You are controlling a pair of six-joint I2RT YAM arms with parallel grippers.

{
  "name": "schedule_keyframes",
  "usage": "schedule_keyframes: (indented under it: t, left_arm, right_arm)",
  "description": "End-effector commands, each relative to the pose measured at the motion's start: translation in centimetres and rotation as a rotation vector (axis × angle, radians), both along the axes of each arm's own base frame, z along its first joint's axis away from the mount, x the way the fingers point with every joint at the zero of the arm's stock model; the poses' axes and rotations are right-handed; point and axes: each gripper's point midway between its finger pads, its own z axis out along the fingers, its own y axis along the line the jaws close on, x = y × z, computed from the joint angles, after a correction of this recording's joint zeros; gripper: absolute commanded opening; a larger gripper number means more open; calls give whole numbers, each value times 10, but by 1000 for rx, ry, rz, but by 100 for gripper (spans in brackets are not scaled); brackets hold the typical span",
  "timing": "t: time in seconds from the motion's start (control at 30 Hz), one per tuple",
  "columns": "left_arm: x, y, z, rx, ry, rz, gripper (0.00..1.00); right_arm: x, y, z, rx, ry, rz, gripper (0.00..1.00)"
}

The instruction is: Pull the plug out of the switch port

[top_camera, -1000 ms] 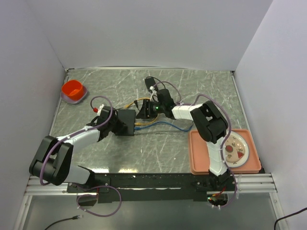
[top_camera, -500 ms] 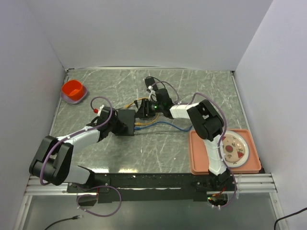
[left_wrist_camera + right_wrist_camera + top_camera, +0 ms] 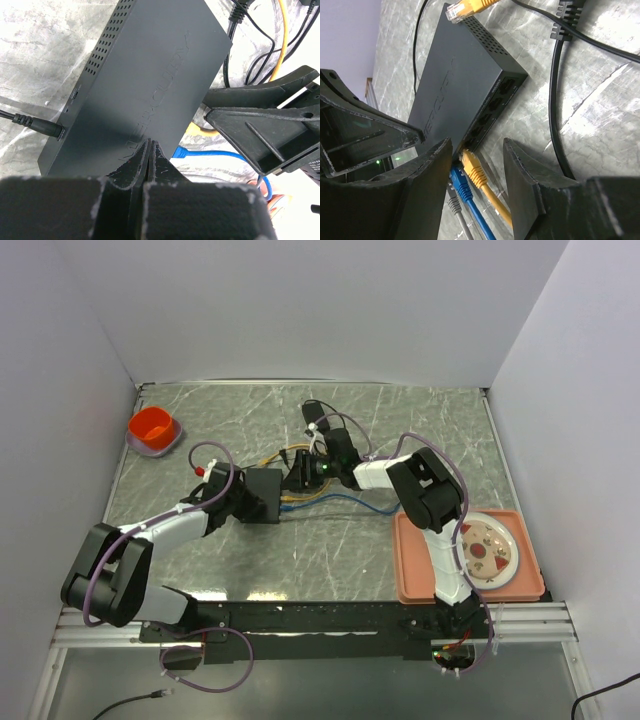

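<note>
The switch (image 3: 265,496) is a flat matte-black box near the table's middle. Its long side edge carries the row of ports (image 3: 490,107). A yellow plug (image 3: 472,167), a blue plug (image 3: 460,182) and a grey plug (image 3: 454,205) sit in neighbouring ports. My right gripper (image 3: 476,150) is open. Its fingers stand either side of the yellow plug, with a gap on both sides. My left gripper (image 3: 150,146) is shut, its tips resting on the switch's top face (image 3: 150,85). In the top view the right gripper (image 3: 300,476) is beside the switch's right edge.
A loose yellow plug (image 3: 465,7) lies past the switch's far corner, and a black lead (image 3: 555,100) runs along the right. A power lead (image 3: 35,125) enters the switch's long side opposite the ports. An orange bowl (image 3: 153,428) sits at the back left, a pink tray (image 3: 415,580) with a plate (image 3: 490,550) at the front right.
My right gripper has moved only slightly and its jaws have narrowed a little. The left arm and the switch have not moved.
</note>
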Motion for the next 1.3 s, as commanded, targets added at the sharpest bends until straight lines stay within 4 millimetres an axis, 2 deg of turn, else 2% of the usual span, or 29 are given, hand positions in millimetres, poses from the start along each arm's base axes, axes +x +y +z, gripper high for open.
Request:
schedule_keyframes:
  t: [0.0,0.33,0.4,0.77,1.27]
  left_arm:
    - [1,-2,1,-24,1,7,1]
    - [4,-3,3,-24,0,7,1]
    - [4,-4,3,-28,3,5,1]
    - [5,-8,3,-38,11,-8,1]
    - [6,-10,1,-44,20,-13,1]
  right_arm:
    - [-15,-5,-15,-24,13,31,53]
    - [-30,-17,-23,-113,29,76,53]
    - [-28,-17,-22,-129,17,85,53]
    - [-26,-3,-22,-184,16,131,50]
    - [-46,0,-38,-234,96,219,50]
